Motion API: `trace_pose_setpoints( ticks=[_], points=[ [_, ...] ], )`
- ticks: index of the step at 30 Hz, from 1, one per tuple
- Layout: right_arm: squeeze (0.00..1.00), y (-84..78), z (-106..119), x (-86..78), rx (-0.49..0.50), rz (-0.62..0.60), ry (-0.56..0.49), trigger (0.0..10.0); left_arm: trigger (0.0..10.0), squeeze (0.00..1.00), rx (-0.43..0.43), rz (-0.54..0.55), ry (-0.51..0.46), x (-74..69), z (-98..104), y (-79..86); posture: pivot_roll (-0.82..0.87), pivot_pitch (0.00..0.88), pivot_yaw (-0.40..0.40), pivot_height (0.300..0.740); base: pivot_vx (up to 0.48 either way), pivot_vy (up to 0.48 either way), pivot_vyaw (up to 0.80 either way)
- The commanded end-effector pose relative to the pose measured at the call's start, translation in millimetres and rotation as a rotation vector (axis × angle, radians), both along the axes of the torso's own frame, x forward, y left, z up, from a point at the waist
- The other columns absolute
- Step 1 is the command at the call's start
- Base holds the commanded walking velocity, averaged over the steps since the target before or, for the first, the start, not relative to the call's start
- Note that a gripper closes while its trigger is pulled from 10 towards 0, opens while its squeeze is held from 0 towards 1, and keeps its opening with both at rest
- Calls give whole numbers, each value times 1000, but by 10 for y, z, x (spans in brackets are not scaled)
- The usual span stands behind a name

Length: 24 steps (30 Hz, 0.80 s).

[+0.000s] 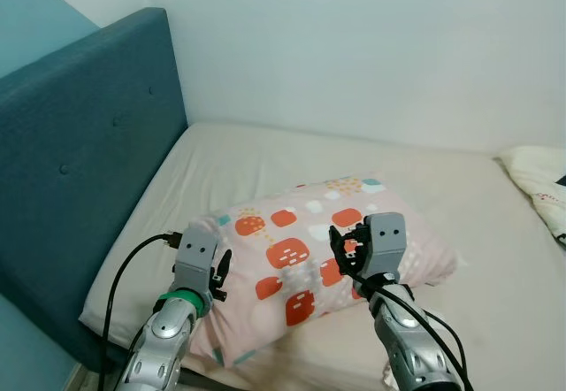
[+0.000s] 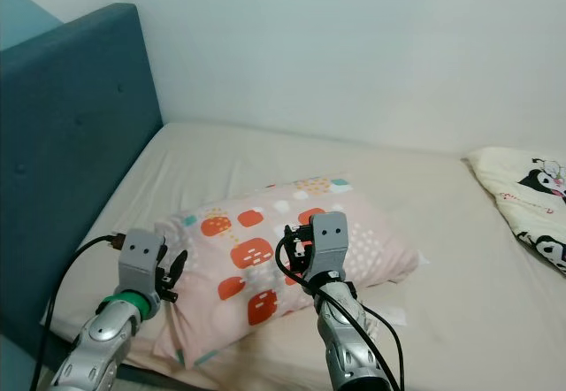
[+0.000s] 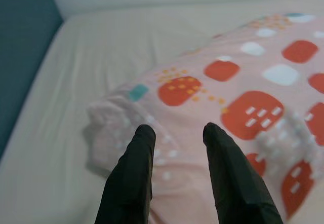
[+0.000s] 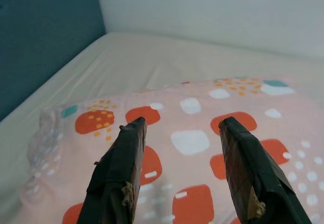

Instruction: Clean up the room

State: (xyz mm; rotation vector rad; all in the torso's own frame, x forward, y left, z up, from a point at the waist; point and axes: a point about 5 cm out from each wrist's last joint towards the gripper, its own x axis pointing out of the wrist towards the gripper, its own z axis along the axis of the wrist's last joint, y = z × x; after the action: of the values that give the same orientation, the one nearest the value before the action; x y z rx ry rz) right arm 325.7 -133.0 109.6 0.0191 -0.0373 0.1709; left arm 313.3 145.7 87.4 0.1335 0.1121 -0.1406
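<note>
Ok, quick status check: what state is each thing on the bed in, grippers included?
Pillow: lying flat on the mattress, skewed, not held.
Left gripper: open, over the pillow's near corner.
Right gripper: open, above the pillow's middle.
Mattress: covered by a beige sheet, lightly wrinkled.
Cartoon-print bedding: bunched at the bed's right edge.
Headboard: upright along the left side.

Pink pillow with red-orange patches, flat and askew on beige mattress.

pink pillow on bed; both arms raised over it.
</note>
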Motion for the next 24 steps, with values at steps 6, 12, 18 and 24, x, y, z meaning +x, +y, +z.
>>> trace_pose_setpoints(
  ticks=[6,12,18,24],
  points=[
    [0,19,-45,-28,3,5,15,10000,10000,0,1,9,13,-17,-34,14,-158,36,49,727,0,0,406],
    [0,17,-46,-30,7,7,16,10000,10000,0,1,7,12,-16,-33,3,-157,40,48,710,0,0,0],
    [0,17,-49,-28,11,0,17,10000,10000,0,3,2,11,-18,-34,-7,-158,43,50,686,0,0,0],
    [0,16,-51,-27,13,-2,18,10000,10000,0,5,1,10,-16,-31,-8,-158,44,51,671,0,0,0]
  ],
)
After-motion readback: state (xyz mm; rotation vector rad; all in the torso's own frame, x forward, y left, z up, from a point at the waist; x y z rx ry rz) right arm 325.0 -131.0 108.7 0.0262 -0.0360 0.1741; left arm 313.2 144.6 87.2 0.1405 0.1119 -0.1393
